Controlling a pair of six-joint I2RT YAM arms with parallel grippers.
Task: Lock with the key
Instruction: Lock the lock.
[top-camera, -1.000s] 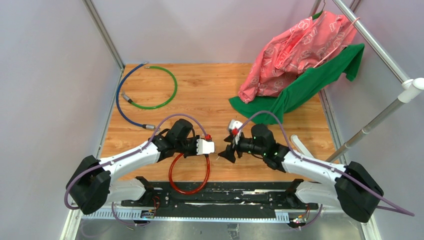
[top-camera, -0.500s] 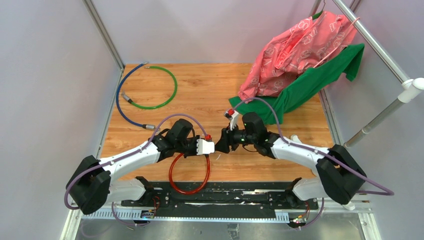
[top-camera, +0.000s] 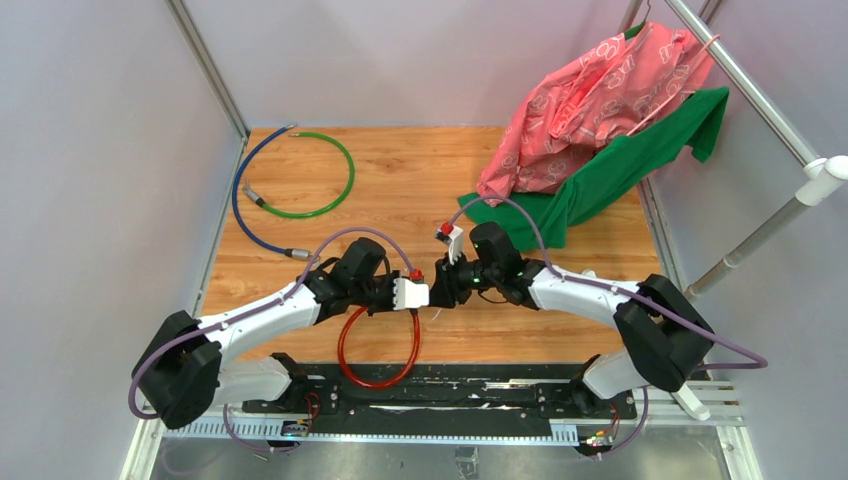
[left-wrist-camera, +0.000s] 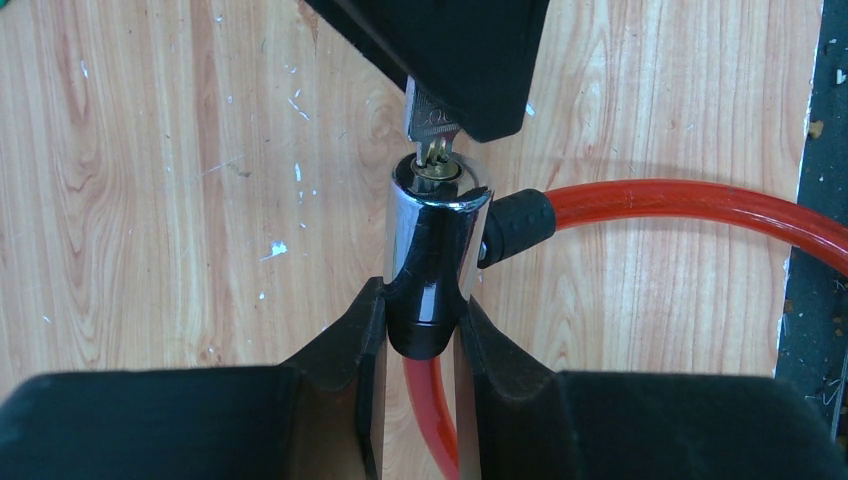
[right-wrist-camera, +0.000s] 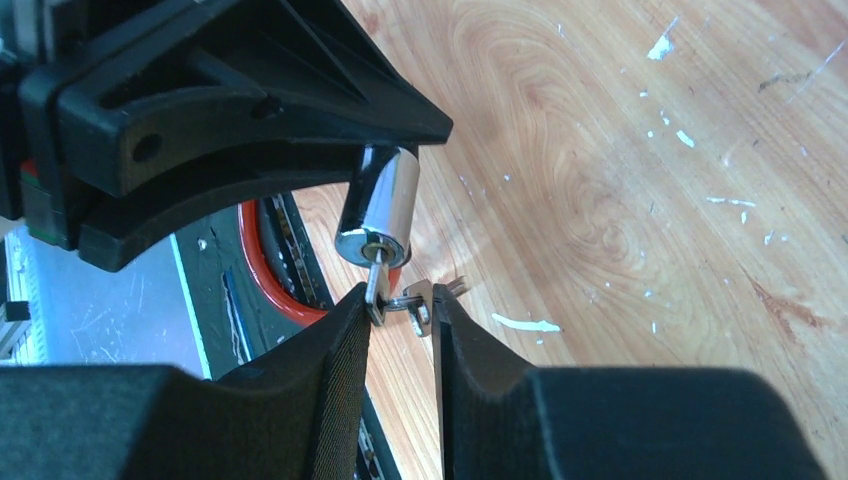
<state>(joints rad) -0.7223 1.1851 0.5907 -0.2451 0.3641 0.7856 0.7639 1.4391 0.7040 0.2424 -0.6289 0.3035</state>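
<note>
Now, the locking step: key (right-wrist-camera: 376, 290) sits in the lock (left-wrist-camera: 430, 240), at its 12 o'clock. The left tool (left-wrist-camera: 420, 305) clamps the lock; the right tool (right-wrist-camera: 400, 300) straddles the key, grip unclear. Next, I'd say: pinch and turn.

No text, brand or number is coming through clearly enough to read. The key (left-wrist-camera: 432, 120), sitting in the mouth of the chrome lock cylinder (left-wrist-camera: 435, 235) at the near middle of the scene, is showing a few stamped characters on its silver head, but they are lying half covered and are too small to make out. At the far right, the pink garment (top-camera: 600, 90) is carrying a repeated white looping print that could be lettering or a logo; from the top camera it is blurring into shapes only, so whether it is writing at all I cannot tell
</note>
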